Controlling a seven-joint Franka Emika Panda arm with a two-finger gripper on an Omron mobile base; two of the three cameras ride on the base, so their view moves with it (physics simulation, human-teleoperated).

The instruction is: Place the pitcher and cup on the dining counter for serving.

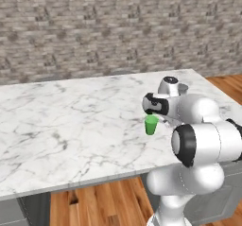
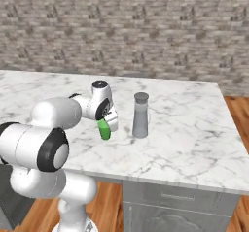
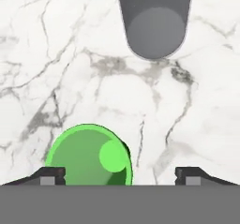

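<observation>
Hand view looked straight down: the gripper (image 3: pixel 120 174) had its jaws spread wide, holding nothing, with the cup (image 3: pixel 88 155) upright on the dining counter (image 3: pixel 47 54) between the fingertips, nearer one tip. The pitcher (image 2: pixel 140 115) stood upright just beside it, on the same marble. The cup looked light, stiff and slick-walled; a regrasp would probably best pinch across the rim. Whether a finger touched the cup was hard to tell. The pitcher, tall and tippy, suited a mid-body hold.
</observation>
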